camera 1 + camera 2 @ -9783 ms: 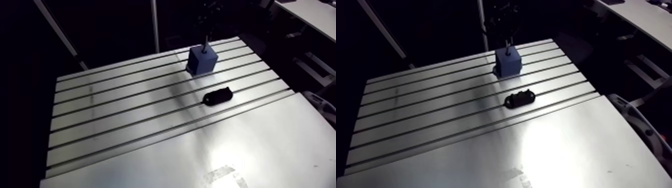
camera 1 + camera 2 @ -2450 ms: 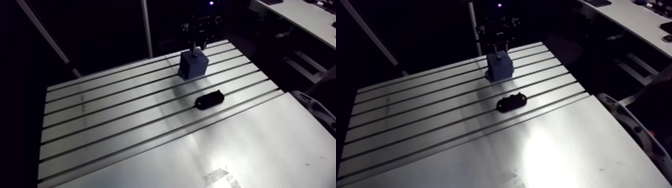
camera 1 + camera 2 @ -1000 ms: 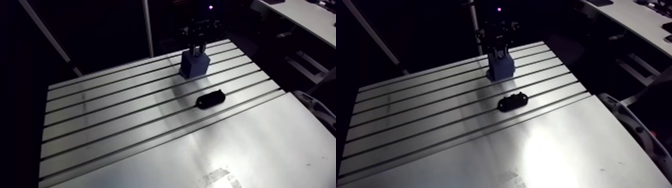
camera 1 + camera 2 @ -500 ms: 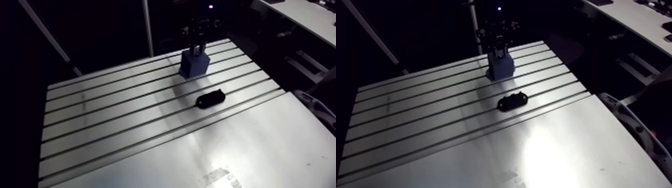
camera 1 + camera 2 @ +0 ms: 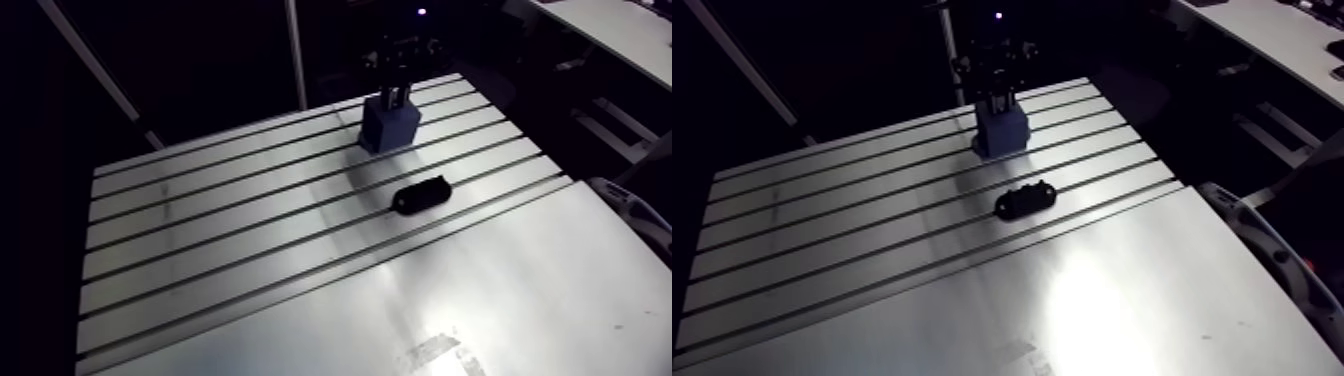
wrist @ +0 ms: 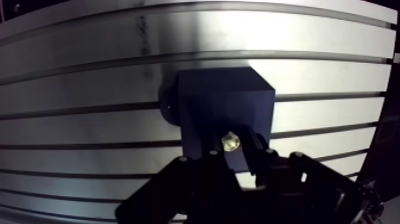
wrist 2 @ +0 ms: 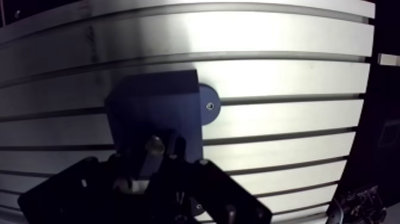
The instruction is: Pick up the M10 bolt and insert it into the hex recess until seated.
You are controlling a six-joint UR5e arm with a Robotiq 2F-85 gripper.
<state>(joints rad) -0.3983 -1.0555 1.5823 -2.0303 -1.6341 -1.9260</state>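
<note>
- One blue block (image 5: 390,125) sitting upper center-right in arm view, on slotted table (image 5: 250,250); two round tabs w/ screws (image 7: 208,105) sticking out at its base, on opposite sides.
- One M10 bolt (image 6: 230,142) standing over block's top, betw. the two fingers; gripper (image 6: 233,150) clenching it.
- One black part (image 5: 419,195) lying mid-frame, apart from block.
- Hex recess hiding under bolt & fingers; bolt's lower end not showing.

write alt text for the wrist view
The pincer hangs just above a dark blue block on a slotted aluminium table. The metal end of a bolt shows at its tip, facing the camera.
</note>
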